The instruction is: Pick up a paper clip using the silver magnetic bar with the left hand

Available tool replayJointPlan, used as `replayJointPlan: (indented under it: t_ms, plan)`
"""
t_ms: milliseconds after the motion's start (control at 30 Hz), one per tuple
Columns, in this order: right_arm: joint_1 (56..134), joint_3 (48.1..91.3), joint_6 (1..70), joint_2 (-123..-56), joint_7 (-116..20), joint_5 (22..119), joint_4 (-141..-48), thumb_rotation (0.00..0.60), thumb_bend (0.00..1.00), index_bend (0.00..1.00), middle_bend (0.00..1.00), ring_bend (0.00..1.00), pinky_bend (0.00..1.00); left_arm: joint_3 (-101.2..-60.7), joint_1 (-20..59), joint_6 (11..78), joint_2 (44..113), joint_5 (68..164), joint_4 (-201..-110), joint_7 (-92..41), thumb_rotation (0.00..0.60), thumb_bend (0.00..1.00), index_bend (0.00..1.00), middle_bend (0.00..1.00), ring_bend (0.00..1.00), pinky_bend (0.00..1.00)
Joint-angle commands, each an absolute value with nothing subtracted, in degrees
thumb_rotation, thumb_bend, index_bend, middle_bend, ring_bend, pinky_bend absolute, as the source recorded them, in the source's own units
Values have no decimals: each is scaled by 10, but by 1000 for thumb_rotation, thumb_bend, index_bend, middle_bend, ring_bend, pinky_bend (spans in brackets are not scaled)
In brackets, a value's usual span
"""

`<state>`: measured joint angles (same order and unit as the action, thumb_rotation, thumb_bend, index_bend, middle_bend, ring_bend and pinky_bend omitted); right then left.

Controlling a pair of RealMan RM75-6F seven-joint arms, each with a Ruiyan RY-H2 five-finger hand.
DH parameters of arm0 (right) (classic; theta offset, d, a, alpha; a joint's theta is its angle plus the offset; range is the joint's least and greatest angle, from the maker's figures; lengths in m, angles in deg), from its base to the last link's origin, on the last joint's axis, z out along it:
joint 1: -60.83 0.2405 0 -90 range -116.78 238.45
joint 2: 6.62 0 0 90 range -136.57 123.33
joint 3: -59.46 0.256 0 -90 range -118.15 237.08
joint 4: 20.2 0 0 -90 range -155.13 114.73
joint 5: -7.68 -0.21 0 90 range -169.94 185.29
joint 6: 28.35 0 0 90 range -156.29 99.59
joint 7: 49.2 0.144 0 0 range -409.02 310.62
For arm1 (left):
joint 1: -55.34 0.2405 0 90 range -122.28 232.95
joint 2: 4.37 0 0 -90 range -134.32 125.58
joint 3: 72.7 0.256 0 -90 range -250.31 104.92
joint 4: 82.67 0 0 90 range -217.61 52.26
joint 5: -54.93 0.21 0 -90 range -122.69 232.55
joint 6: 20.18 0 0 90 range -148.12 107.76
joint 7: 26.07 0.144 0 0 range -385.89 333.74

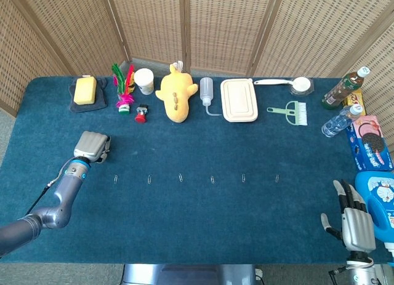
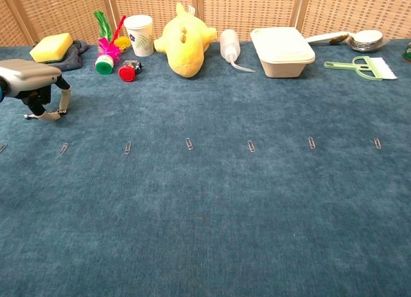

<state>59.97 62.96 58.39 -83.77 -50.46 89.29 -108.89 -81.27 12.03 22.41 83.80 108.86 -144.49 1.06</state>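
Paper clips lie in a row across the cloth; the nearest clip (image 2: 63, 149) sits just in front of the left hand (image 2: 35, 86), slightly to its right. Fingers pinch a small bar (image 2: 40, 115) held low. The right hand (image 1: 354, 220) rests open, well apart.

Looks like a staged robot test setup in a lab, not anyone's actual home. The surface (image 1: 203, 217) is covered in dark blue carpet-like cloth and boxed in by woven wicker screens (image 1: 215, 26) as a backdrop. Random household stuff sits in a neat line along the back: a yellow sponge (image 1: 85, 90), a paper cup (image 1: 144, 80), a yellow plush toy (image 1: 175, 94), a squeeze bottle (image 1: 206, 91) and a lidded container (image 1: 239, 100). Way too orderly for a kitchen.
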Motion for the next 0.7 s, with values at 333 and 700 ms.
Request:
replayJointPlan:
  t_ms: [333,700]
  plan:
    - [596,630,584,-839,-495,891,-1081,600,392,45,68,47,120,-799,110,213,826,1035,-1460,63,600,645,551,1000,1000,1000]
    - [594,631,589,-839,-486,896,-1078,600,392,45,68,47,120,-813,108,243,784,1026,-1527,53,600,656,588,1000,1000,1000]
